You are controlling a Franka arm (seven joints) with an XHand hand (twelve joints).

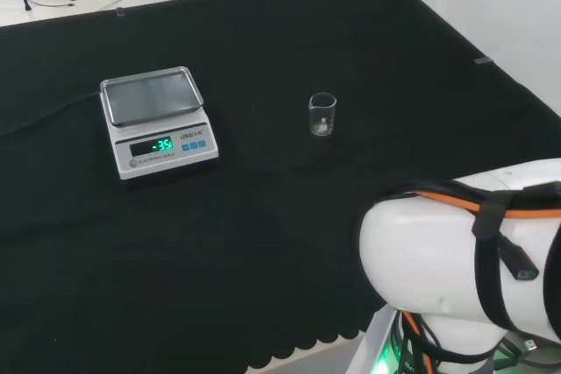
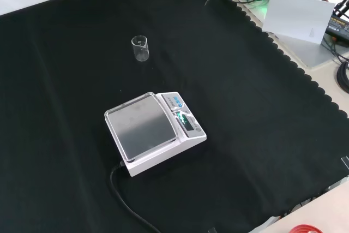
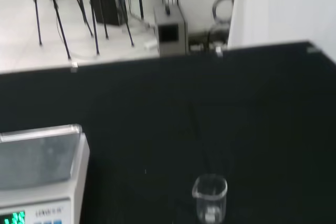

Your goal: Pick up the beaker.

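A small clear glass beaker [image 1: 323, 115] stands upright on the black cloth, right of the scale in the head view. In the front view the beaker [image 2: 140, 48] sits beyond the scale, toward the upper left. The wrist view looks down on the beaker [image 3: 210, 199] from some way off, with bare cloth around it. Nothing touches the beaker.
A white electronic scale [image 1: 158, 123] with a steel pan and a lit green display stands left of the beaker in the head view; its black cable [image 2: 126, 202] trails off the cloth in the front view. The arm's white link [image 1: 478, 260] fills the head view's lower right.
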